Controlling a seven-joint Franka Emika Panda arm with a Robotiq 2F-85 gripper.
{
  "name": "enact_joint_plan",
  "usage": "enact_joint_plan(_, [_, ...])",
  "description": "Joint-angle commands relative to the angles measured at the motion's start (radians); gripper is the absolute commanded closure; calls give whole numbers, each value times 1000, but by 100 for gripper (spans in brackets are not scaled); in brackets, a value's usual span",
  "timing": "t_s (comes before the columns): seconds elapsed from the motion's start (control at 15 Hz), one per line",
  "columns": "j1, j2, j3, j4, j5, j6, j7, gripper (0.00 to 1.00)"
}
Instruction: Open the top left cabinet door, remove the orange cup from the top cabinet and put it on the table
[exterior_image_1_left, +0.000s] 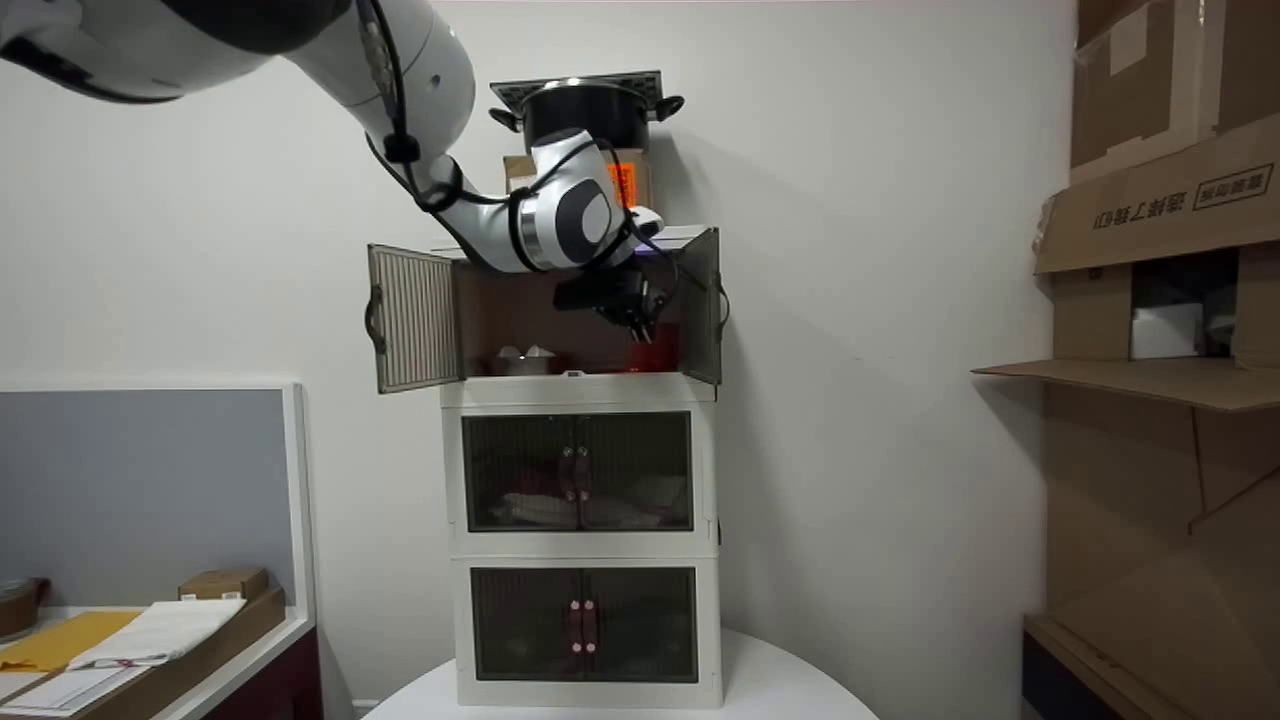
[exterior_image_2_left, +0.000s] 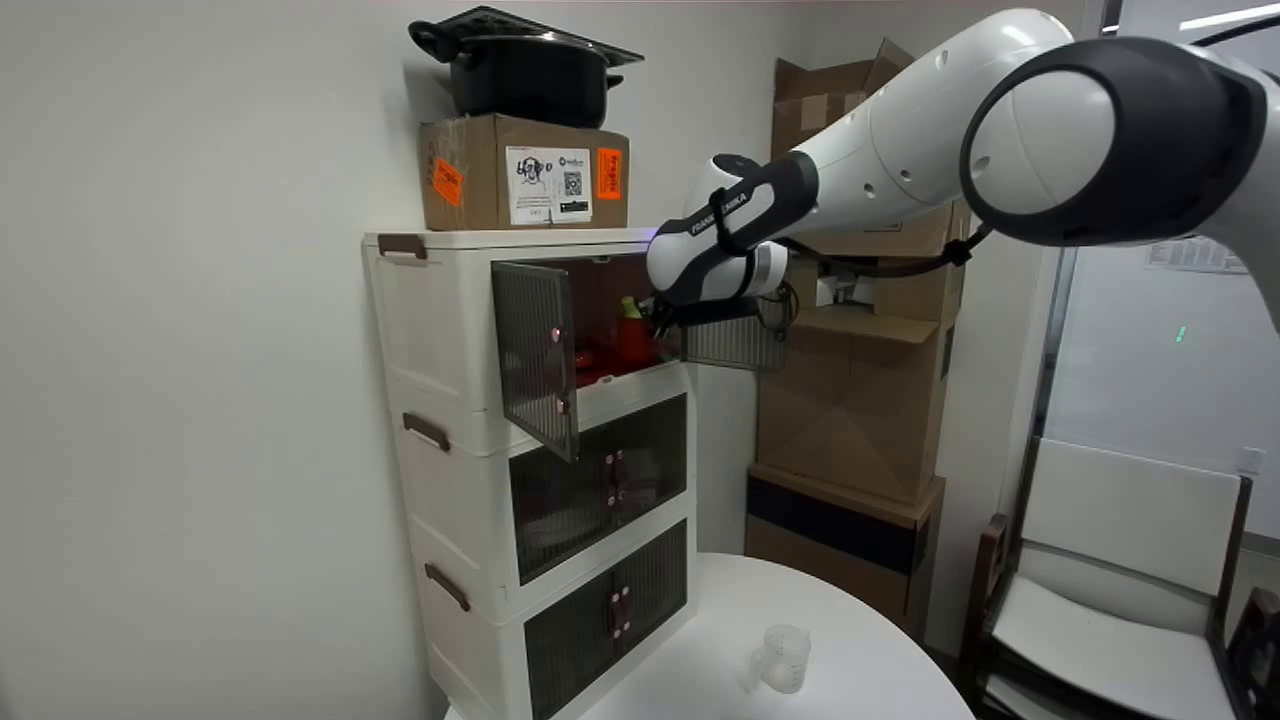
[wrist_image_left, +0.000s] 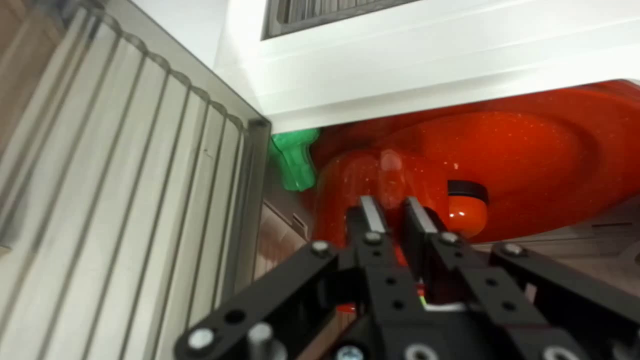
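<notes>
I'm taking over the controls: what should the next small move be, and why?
Probably pull gently with the gripper: in the wrist view its fingers flank what looks like the handle of the red-orange cup, but I can't tell whether they grip it, so watch whether the cup follows.

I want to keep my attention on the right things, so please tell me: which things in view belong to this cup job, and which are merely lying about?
For the job: left door; top cabinet; cup, inside it; table; tool, near the cup.
Just lying about: pot; box under it; beaker; green item; chair.
</notes>
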Motion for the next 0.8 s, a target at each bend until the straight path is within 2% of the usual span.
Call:
enact_joint_plan(0.0, [37, -128, -50, -151, -56, 65, 92, 92])
enact_joint_plan(0.4, [105, -257, -104, -341, -174, 110, 231, 92])
enact_joint_plan(0.73, [163, -310, -139, -483, -306, 128, 430, 92])
